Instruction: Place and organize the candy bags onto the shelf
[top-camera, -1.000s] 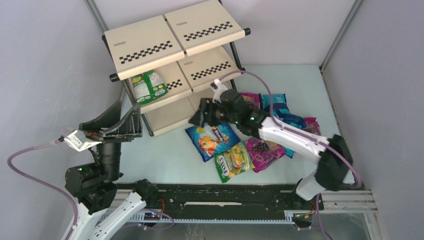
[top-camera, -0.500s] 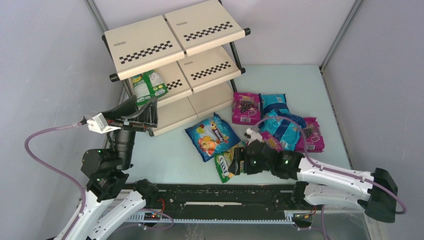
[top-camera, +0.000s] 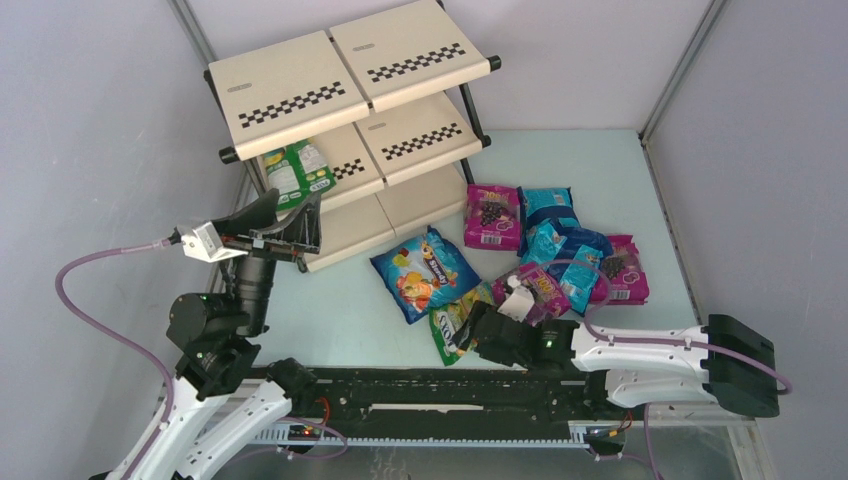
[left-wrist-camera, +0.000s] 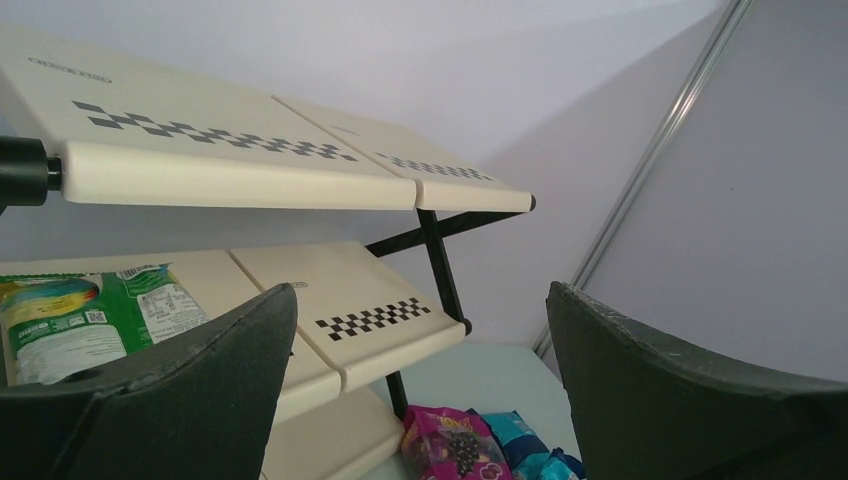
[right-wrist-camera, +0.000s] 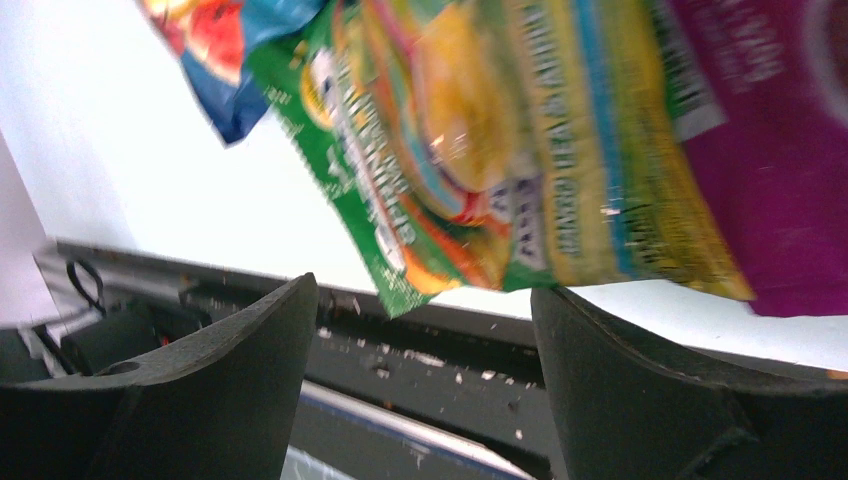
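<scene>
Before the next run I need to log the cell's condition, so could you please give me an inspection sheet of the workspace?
Surface: pale table, no spills seen.
Job's things: shelf upright at far left; one green bag on its middle tier; the other candy bags loose on the table: blue fruit bag, green-yellow bag, magenta bag and teal bag among an overlapping heap.
Clutter: nothing seen.
Grippers: left gripper open, empty, raised, facing the shelf; right gripper open, empty, low at the green-yellow bag's near edge.
Cables: a purple cable loops beside the left arm; another runs along the right arm.
Surroundings: grey walls, metal corner post, black rail along the near edge.
</scene>
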